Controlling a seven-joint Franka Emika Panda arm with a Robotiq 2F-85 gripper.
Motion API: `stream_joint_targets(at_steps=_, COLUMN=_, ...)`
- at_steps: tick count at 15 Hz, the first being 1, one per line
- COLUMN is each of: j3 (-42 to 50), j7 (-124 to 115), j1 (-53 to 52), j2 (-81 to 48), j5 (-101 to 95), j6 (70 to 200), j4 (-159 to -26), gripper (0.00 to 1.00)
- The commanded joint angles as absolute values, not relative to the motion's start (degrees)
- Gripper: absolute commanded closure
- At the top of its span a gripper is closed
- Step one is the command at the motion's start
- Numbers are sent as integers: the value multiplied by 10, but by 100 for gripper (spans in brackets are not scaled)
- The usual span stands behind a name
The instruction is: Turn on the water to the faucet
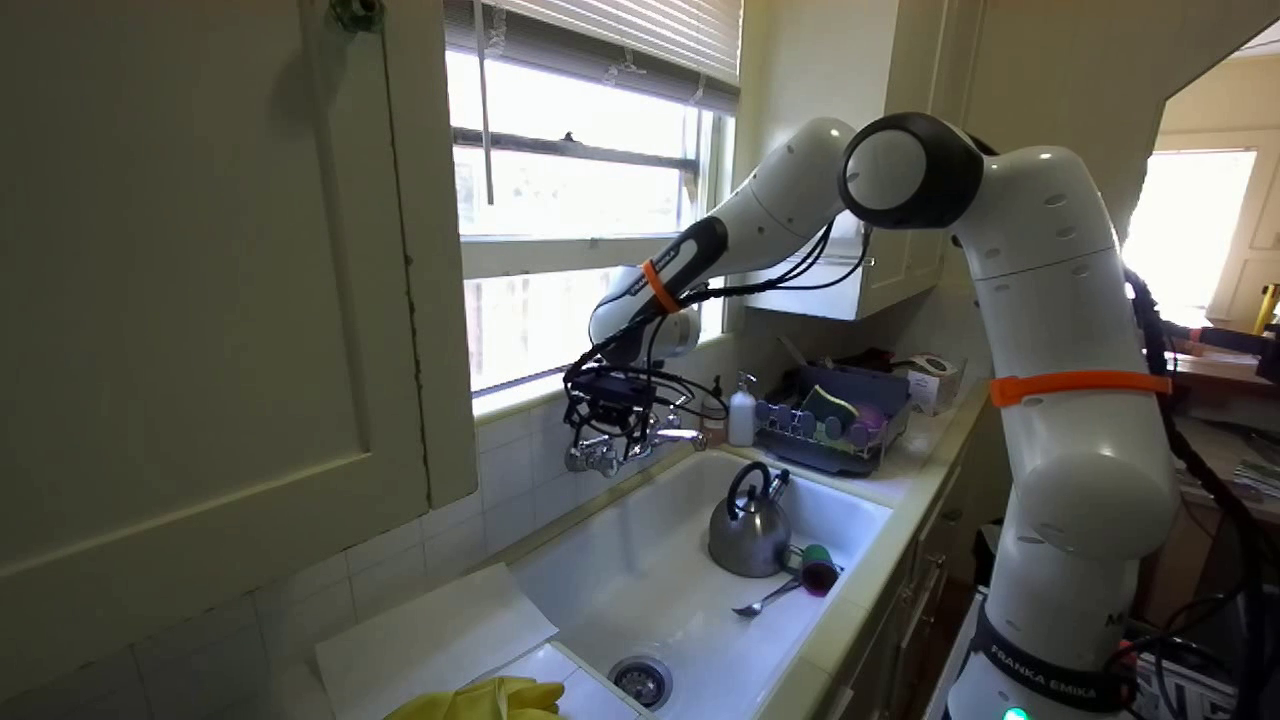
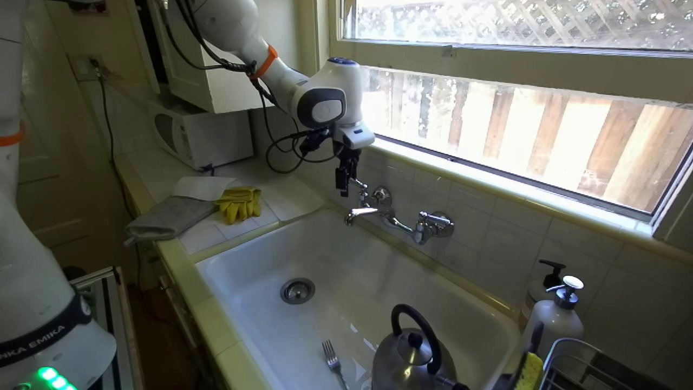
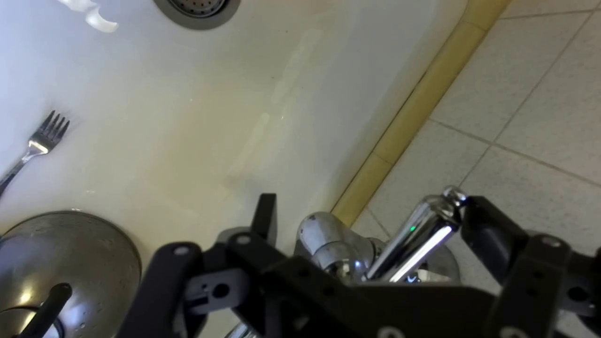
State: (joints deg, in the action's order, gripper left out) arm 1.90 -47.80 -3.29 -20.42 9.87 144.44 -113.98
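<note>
The tiled counter (image 2: 206, 236), yellow-edged, carries a white microwave (image 2: 216, 135) at far left in an exterior view, with yellow gloves (image 2: 239, 203) and a gray cloth (image 2: 173, 218) nearer; at near right stand two pump bottles (image 2: 555, 325).

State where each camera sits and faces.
An exterior view: near the round metal drain, facing along the white sink basin toward the rounded silver kettle; white jointed arm shows.
An exterior view: kettle end, facing the chrome two-handled faucet; arm parts and black hand show.
Wrist view: over the sink, facing down; hand shows.
Both exterior views share sink, kettle, faucet and arm.
</note>
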Motion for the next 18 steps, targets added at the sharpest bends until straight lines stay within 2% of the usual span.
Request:
stream_joint_targets(at_steps=1, j3=31, j7=-471, j1=-42, j2=-212, j5=75, j6=1435, j4=-1139, gripper=0)
stream_joint_targets(at_steps=6, j3=40, j7=-447, j1=-44, j2=-211, j5=25, j6=1375, j4=-1127, gripper=0)
stream_joint_targets(at_steps=18, j3=42, j7=-406, j1=-42, j2=-207, j5=-27, j6=1331, j4=-1129, gripper=0)
